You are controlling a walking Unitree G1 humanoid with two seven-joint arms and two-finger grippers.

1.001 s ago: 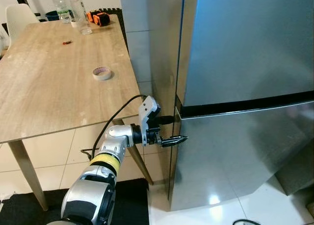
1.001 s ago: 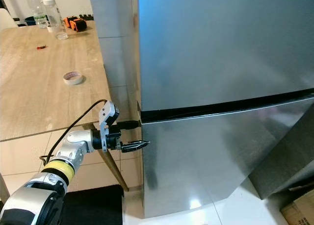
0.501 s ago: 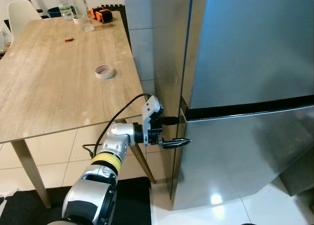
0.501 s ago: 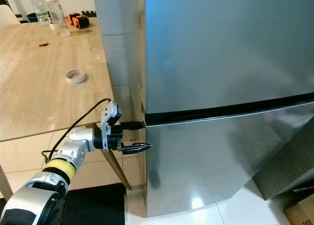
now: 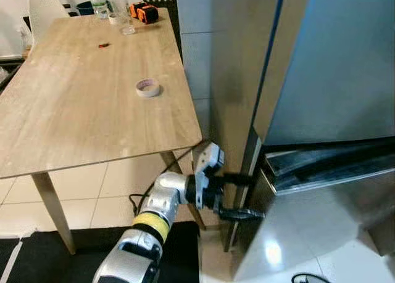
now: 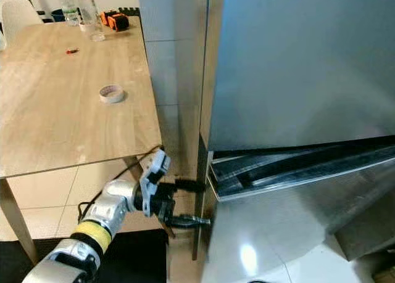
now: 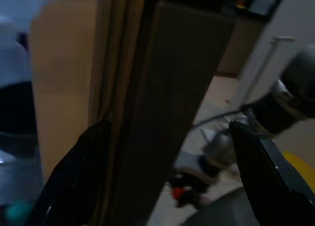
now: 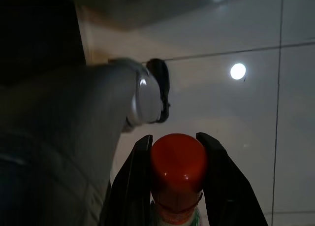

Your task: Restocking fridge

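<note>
Door-opening step. My left gripper has its fingers spread, straddling the edge of the lower fridge door, which stands slightly ajar. My right gripper hangs low over the floor, fingers clamped on a red-capped bottle, the item to stock. Next move, I judge: swing the door wider. The fridge interior is hidden; the bottle's body is cut off.

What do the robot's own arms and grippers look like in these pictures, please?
The left arm is silver metal in rounded segments, with a yellow band around the forearm and a black cable looping along it. A white-grey camera block sits on the wrist. The left gripper has two long, slim black fingers that taper towards the tips. The right gripper shows the same pair of black fingers.
</note>
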